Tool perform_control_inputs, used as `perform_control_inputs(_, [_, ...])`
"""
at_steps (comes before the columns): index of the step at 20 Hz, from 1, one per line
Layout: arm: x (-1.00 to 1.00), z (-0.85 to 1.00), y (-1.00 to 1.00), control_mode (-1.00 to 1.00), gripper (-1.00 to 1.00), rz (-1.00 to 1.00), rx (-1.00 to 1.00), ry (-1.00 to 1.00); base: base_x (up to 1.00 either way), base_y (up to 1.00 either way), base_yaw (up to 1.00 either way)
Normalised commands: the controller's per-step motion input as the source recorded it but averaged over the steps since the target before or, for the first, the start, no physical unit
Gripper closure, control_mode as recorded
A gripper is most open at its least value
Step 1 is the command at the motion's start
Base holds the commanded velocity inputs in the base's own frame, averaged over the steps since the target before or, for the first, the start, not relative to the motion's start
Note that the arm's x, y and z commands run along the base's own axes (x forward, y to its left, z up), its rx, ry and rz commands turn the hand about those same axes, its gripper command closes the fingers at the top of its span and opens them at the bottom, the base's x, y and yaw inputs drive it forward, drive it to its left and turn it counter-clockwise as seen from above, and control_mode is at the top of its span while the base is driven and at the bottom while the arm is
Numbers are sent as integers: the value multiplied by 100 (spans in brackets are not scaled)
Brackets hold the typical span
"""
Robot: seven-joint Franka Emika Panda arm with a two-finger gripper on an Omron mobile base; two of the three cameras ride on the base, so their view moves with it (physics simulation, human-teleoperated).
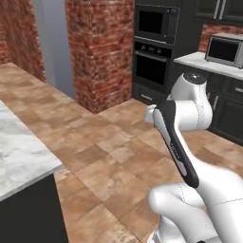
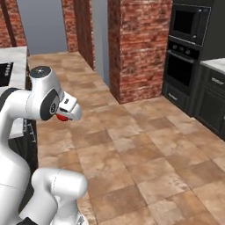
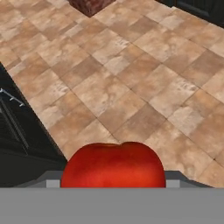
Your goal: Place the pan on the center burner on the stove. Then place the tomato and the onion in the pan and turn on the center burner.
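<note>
over the tiled floor (image 3: 131,78) — jaws clamped on the tomato (image 3: 113,165), carried clear toward the stove (image 2: 5,72).

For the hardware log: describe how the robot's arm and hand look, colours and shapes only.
The arm is glossy white with rounded, bulbous segments and a dark grey to black panel running along one link. A joint cap on top is dark grey with a small light mark. The white hand is blocky and wedge-shaped. No cables show.
</note>
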Motion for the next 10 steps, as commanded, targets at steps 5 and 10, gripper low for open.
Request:
perform_control_inputs(5, [0,0,0,100,100,0,0,0,45,-32,33])
perform_control_inputs(10, [0,0,0,100,100,0,0,0,48,-27,32])
